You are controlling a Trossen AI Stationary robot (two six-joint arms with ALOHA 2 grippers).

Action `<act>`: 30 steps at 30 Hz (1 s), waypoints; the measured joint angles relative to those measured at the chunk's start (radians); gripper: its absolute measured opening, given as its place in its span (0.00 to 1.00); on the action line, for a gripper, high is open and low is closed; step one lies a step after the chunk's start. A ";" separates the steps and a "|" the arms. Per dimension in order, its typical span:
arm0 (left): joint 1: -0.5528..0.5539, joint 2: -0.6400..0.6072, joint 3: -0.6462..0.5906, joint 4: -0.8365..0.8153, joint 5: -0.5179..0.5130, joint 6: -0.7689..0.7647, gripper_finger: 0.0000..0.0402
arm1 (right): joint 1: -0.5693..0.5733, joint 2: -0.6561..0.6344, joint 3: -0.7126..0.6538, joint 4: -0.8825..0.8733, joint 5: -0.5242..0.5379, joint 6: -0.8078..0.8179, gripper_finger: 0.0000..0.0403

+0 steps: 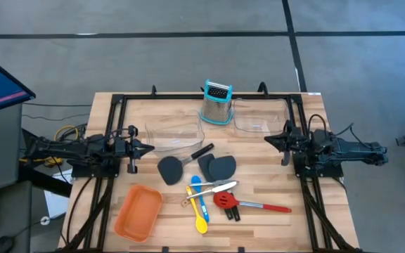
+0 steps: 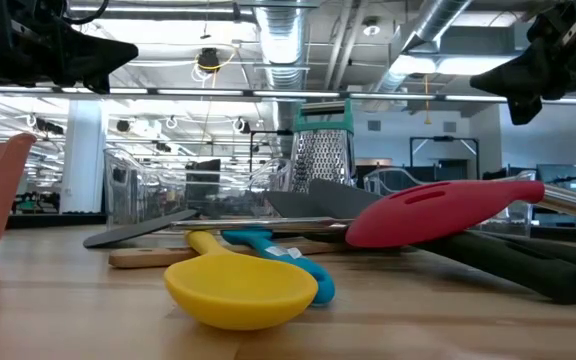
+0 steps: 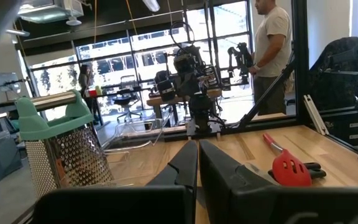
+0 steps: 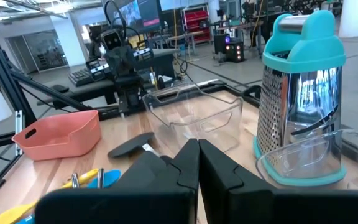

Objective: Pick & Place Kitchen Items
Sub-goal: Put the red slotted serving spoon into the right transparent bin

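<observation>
Butcher-block table (image 1: 273, 169), framed by black rails, stands on a grey floor; the low view shows an open workshop with ceiling ducts behind it, and the left wrist view shows a person standing beyond the table's far side.

Landmark: steel box grater (image 1: 216, 103) with a teal handle and base, upright at the back centre of the table.

Clear bins: one clear plastic bin (image 1: 173, 133) sits just left of the grater, a second clear bin (image 1: 260, 116) just right of it.

Utensils: all lie in a loose cluster in front of the grater, toward the table's front edge.
- Grey spatula (image 1: 176, 167) with a black handle, front-left of the grater.
- Two dark spatula heads (image 1: 218, 166) directly in front of the grater, overlapping.
- Steel tongs (image 1: 213, 187) in front of those, lying across the blue spoon (image 1: 195, 188) and yellow spoon (image 1: 200, 219).
- Wooden slotted spatula (image 1: 190, 199) partly under the spoons.
- Red slotted spoon (image 1: 248, 203) front-right of the grater, resting on black-handled tools (image 1: 232, 211).

Orange tray (image 1: 138, 211): front-left of the grater, apart from the cluster.

Left gripper (image 1: 148, 147): raised above the table, left of the grater beside the left bin, fingers closed together, holding nothing.

Right gripper (image 1: 268, 140): raised to the right of the grater beside the right bin, fingers closed together, holding nothing.
</observation>
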 joint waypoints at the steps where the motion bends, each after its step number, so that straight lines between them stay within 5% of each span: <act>1: 0.000 0.000 0.000 0.000 0.000 0.000 0.01 | 0.000 0.000 0.000 0.000 0.000 0.000 0.00; 30: 0.000 0.000 0.000 0.014 0.000 0.000 0.01 | 0.000 0.000 0.000 -0.016 0.000 -0.001 0.00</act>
